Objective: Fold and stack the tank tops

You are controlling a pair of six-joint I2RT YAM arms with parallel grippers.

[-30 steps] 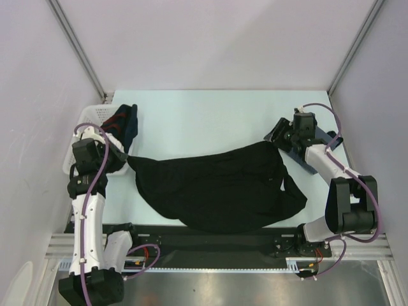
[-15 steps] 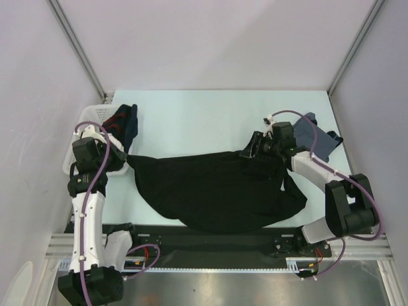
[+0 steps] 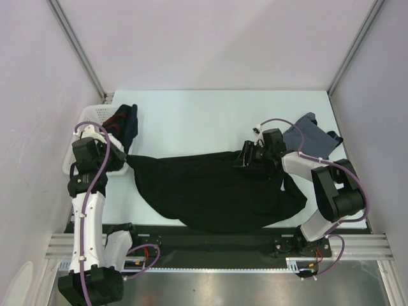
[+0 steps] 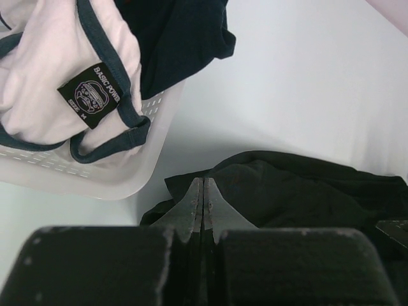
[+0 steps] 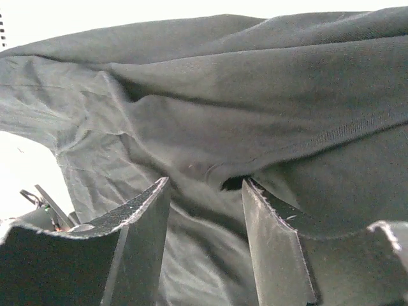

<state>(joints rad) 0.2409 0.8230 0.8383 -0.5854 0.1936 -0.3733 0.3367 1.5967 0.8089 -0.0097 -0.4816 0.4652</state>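
Note:
The black tank top [image 3: 217, 191] lies spread and rumpled across the middle of the table, also filling the right wrist view [image 5: 255, 83]. Its left corner is drawn out to my left gripper [image 3: 125, 158], whose jaws are pressed together [image 4: 204, 185] on that black cloth [image 4: 299, 191]. My right gripper [image 3: 241, 159] hovers open at the top's upper right edge, its fingers straddling a fold [image 5: 205, 185] without pinching it. The blue-grey tank top [image 3: 310, 139] lies bunched at the back right, behind the right arm.
A white basket [image 3: 88, 121] stands at the left edge, holding a dark navy garment [image 3: 129, 124] and a white one with dark trim and a label [image 4: 64, 76]. Its rim [image 4: 127, 172] is close to the left gripper. Grey walls enclose the table.
My right arm swung left from the blue-grey top at the back right to the black top's upper edge, with its jaws open. The left arm held still.

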